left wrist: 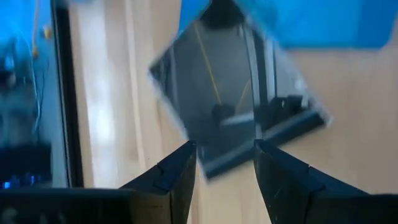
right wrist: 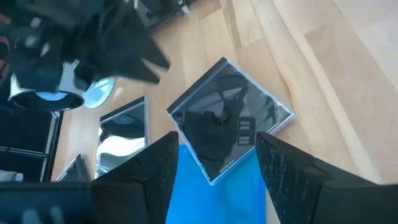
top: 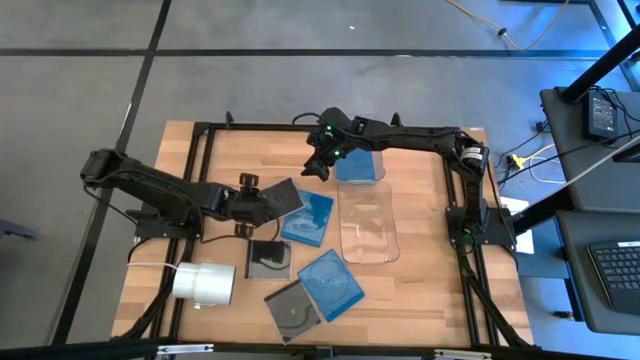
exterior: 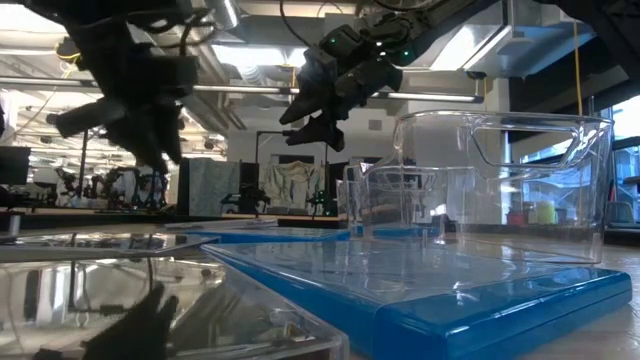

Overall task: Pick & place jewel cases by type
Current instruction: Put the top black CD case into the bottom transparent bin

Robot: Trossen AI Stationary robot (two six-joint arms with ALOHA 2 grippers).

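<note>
Left gripper sits low over the table's left-centre, jaws parted with nothing between them. Straight ahead, toward three o'clock in the overhead view, lies the dark case, tilted like a diamond, one corner pointing at the jaws. In the left wrist view that near corner of the dark case falls in the gap between the fingers; contact cannot be confirmed. Its right edge looks to overlap or abut a blue case.

Right gripper hovers higher, at about one o'clock from the dark case, jaws spread and empty. It looks down on the same case. Behind it stands a clear bin, with a blue item in a second bin toward twelve.

More cases lie toward six: a dark one, a blue one, a grey one. A white roll lies at seven.

Judgement: left arm is nearer and lined up; the grip must take a corner, not a flat edge.
</note>
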